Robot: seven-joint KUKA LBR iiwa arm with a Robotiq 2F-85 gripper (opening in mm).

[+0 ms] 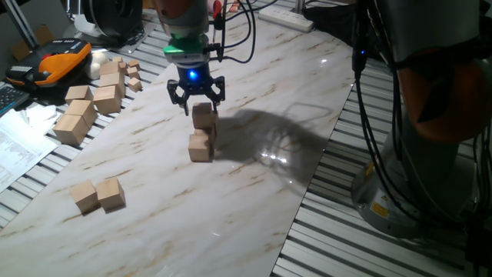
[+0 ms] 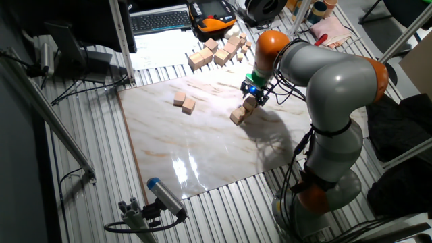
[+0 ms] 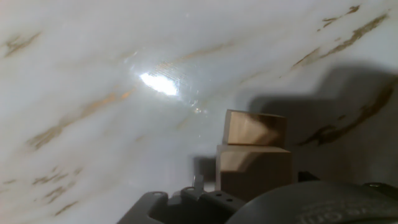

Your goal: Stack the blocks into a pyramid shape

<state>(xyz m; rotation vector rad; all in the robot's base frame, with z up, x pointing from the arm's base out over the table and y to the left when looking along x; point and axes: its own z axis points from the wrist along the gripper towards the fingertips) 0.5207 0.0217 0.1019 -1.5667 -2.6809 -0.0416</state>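
My gripper (image 1: 202,108) (image 2: 253,98) hovers over the middle of the marble board, its fingertips open on either side of a tan block's top. That block sits against two more blocks (image 1: 201,148) (image 2: 236,116) in a tight cluster just below it; I cannot tell whether it rests on them or beside them. In the hand view, the block between the fingertips is near the bottom edge, with another block (image 3: 255,127) just beyond it. Two loose blocks (image 1: 111,192) (image 2: 189,105) lie side by side near the board's front-left corner.
A heap of bigger pale wooden blocks (image 1: 77,119) (image 2: 216,50) and tiny cubes lies on the slatted table beyond the board's left end. An orange and black device (image 1: 58,61) and papers sit behind them. The arm's base (image 2: 324,169) stands off the board's right side.
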